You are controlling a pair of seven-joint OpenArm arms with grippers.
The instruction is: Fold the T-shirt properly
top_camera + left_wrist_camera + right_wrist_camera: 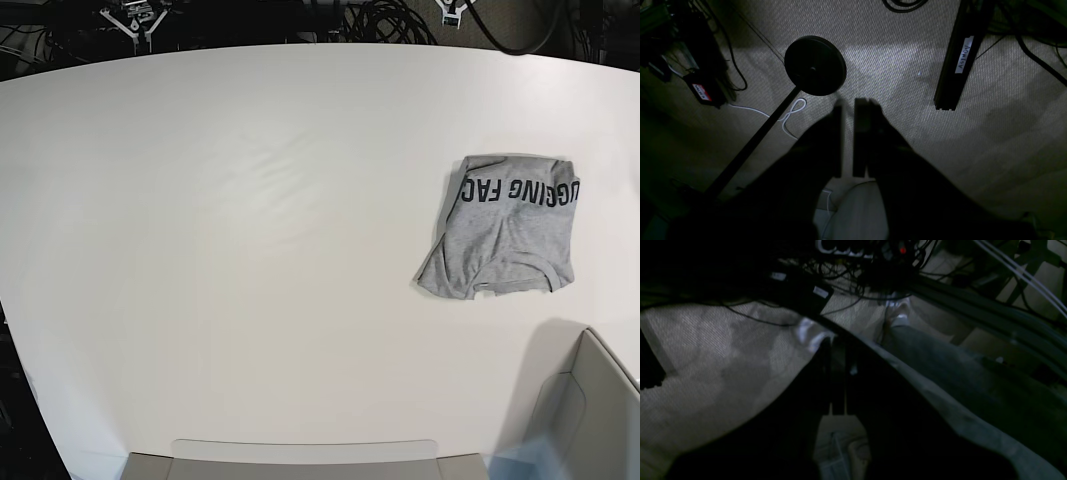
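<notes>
The T-shirt lies folded into a compact grey rectangle near the right edge of the white table in the base view, with black lettering along its far edge. Both grippers show at the top of that view. In the left wrist view my left gripper hangs over carpet floor, its fingers a narrow gap apart with nothing between them. In the right wrist view my right gripper is also off the table, dark fingers pressed together and empty. Neither wrist view shows the T-shirt.
Grey box rims stand at the table's front edge and front right corner. Below my left gripper are a round black stand base, a labelled black rail and a white cable. A person's jeans leg and tangled cables lie near the right gripper.
</notes>
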